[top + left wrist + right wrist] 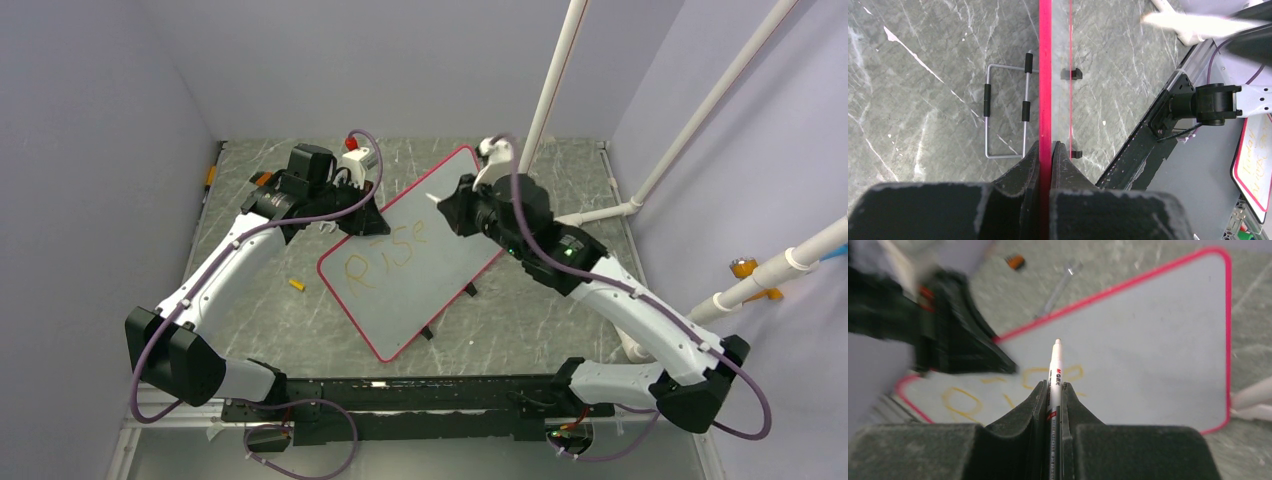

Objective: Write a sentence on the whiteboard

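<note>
The whiteboard (440, 275) lies slanted across the middle of the table, pale with a red-pink rim. The sentence (385, 253) reads "Rise" in thin orange-yellow strokes on the board's left half. My left gripper (362, 197) is shut on the rim at the board's far left edge. In the left wrist view the jaws (1046, 148) pinch the red rim (1045, 75), seen edge-on. My right gripper (1053, 388) is shut on a white marker pen (1056, 360). Its tip points at bare board (1158, 340) just right of the letters. Contact with the surface cannot be told.
A small orange cap (296, 284) lies on the table left of the board. A wire stand (1007, 117) rests on the marble top beside the rim. White pipes (560, 90) rise at the back right. A second small written board (1255, 165) sits off the table.
</note>
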Controlling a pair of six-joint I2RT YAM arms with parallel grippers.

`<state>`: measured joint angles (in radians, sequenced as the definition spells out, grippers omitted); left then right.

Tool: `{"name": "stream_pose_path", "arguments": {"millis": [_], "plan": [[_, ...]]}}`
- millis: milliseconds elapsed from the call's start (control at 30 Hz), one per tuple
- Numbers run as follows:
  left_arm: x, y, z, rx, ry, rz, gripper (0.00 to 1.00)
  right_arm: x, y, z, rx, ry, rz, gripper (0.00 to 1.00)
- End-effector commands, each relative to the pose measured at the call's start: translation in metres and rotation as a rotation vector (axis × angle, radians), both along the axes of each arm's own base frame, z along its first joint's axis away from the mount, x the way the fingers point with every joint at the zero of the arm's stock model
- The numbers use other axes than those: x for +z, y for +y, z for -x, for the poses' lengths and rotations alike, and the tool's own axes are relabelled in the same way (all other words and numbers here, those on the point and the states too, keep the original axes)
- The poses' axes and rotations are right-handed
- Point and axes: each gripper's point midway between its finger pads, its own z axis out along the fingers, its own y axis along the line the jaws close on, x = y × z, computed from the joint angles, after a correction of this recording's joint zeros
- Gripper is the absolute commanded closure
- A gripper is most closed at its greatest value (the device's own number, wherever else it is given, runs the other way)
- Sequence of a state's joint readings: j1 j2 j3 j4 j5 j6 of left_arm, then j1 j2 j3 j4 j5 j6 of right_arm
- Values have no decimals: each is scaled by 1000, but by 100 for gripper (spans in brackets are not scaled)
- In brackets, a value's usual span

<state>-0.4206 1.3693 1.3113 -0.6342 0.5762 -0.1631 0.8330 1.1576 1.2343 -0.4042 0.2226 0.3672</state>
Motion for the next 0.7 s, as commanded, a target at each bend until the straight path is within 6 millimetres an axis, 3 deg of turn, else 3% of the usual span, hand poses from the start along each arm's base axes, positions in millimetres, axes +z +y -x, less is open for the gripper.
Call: {"name": "stream_pose_path", "arguments": {"millis": [0,67,200,667], "plan": [[1,18,-36,68,-209,-137,100,89,-4,14,-8,-57,-250,100],[-1,18,-37,69,-204,-142,100,111,-8,16,-41,-54,-335,100],[-1,18,-37,66,-202,-143,100,134,-13,15,-94,-42,-444,100],[-6,15,-38,57,-185,-137,100,153,-13,-6,-217,0,-470,100]]}}
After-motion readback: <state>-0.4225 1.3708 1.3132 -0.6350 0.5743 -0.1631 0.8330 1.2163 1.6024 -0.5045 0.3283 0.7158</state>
